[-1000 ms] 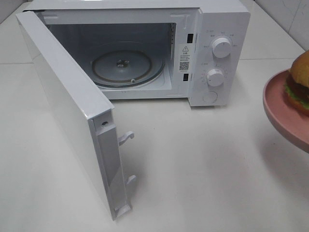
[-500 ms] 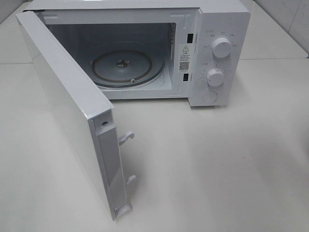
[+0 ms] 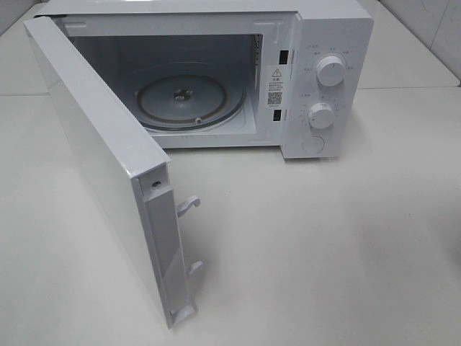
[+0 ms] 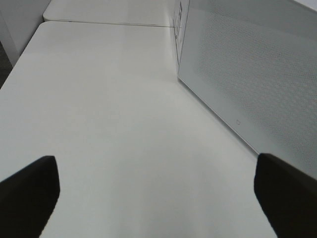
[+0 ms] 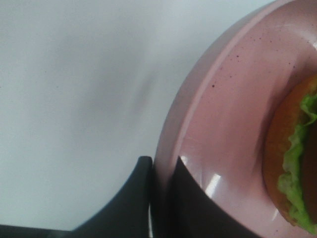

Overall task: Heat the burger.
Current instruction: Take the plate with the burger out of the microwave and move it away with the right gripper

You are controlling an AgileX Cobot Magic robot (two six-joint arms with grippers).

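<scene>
The burger, with its brown bun and green lettuce, lies on a pink plate in the right wrist view only. My right gripper is shut on the plate's rim, one dark finger on each side of it, above the white tabletop. Plate, burger and both grippers are out of the exterior view. That view shows the white microwave with its door swung wide open and the glass turntable bare inside. My left gripper is open, its dark fingertips far apart, low over the table beside the door's perforated panel.
The open door juts out toward the front left of the table. Two knobs sit on the microwave's right panel. A tiled wall rises at the back right.
The pink plate with the burger, seen a second ago at the right edge of the exterior view, has moved out of that view. The microwave and its door are unchanged.
</scene>
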